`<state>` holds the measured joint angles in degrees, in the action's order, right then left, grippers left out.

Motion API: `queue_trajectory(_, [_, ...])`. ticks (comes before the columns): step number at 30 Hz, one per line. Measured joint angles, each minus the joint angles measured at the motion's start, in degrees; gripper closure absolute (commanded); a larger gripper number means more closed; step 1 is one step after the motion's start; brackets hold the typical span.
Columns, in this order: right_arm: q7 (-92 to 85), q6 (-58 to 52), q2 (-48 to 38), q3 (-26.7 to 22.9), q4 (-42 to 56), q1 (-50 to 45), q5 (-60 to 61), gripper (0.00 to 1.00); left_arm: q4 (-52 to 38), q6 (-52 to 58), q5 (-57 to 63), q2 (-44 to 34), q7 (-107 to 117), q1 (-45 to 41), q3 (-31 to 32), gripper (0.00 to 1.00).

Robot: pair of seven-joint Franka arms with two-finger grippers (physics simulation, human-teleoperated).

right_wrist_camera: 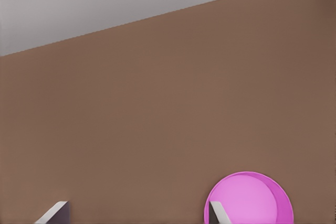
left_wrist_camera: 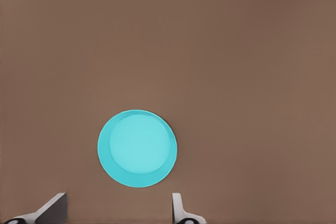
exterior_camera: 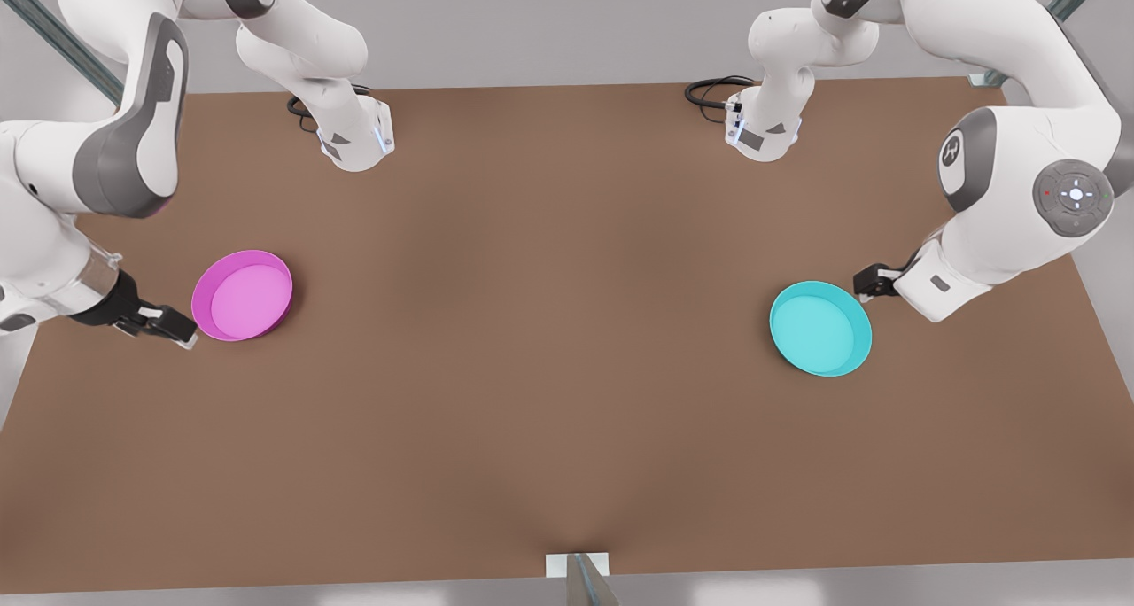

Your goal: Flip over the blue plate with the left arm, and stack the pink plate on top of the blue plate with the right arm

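The blue plate [exterior_camera: 819, 329] lies rim-up on the brown table at the front view's right. My left gripper [exterior_camera: 864, 285] hovers just off its far-right rim, open. In the left wrist view the blue plate [left_wrist_camera: 137, 148] sits ahead of the gripper [left_wrist_camera: 115, 211], whose fingertips [left_wrist_camera: 52, 208] are spread wide with nothing between them. The pink plate [exterior_camera: 242, 295] rests rim-up at the front view's left. Open as well, my right gripper [exterior_camera: 182, 331] is beside its left rim. In the right wrist view the pink plate [right_wrist_camera: 252, 198] is partly behind one finger of the gripper [right_wrist_camera: 136, 213].
The two arm bases [exterior_camera: 359, 136] [exterior_camera: 762, 132] stand at the table's back edge with black cables beside them. A small metal bracket [exterior_camera: 576, 566] sits at the front edge. Bare brown table [exterior_camera: 549, 322] stretches between the two plates.
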<state>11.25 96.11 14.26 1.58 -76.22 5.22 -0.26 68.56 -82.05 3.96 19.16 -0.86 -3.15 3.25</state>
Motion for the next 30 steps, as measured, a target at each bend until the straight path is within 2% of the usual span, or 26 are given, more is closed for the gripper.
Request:
queue_trajectory(3, [0.08,-1.27,-1.59,0.04,0.09,-0.51,0.00,0.00,-0.47,-0.04,-0.46,3.68,-0.54,0.92,-0.60,0.00])
queue_trajectory(5, [0.55,-1.34,-1.68,2.14,0.57,-0.35,-0.14,0.00,0.12,-0.39,-5.19,5.63,-1.62,4.42,-5.65,0.00])
queue_trajectory(8, [0.66,-8.45,-2.85,6.61,1.55,-1.08,-3.93,0.00,10.06,-6.29,-13.71,6.34,-11.38,5.97,-10.94,0.00])
queue_trajectory(10, [0.97,-8.58,-0.72,6.71,1.58,-0.30,-5.94,0.00,16.82,-12.20,-18.98,7.18,-18.52,7.45,-12.78,0.00])
queue_trajectory(16, [0.83,-8.63,-2.41,5.53,1.55,0.56,-5.72,0.00,20.79,-19.04,-28.62,14.85,-30.76,11.34,-13.33,0.00])
queue_trajectory(21, [0.09,-7.34,-1.22,5.53,1.55,0.73,-3.64,0.00,28.62,-27.10,-30.33,14.73,-41.32,11.28,-16.52,0.00])
queue_trajectory(26, [0.18,-5.36,-0.91,5.76,1.29,0.36,-4.18,0.00,39.19,-37.20,-30.57,11.52,-44.79,11.06,-16.62,0.00])
queue_trajectory(30, [0.35,-3.04,-2.45,5.62,-1.46,0.41,-3.78,0.00,42.03,-39.96,-30.68,11.52,-44.84,11.06,-16.53,0.00])
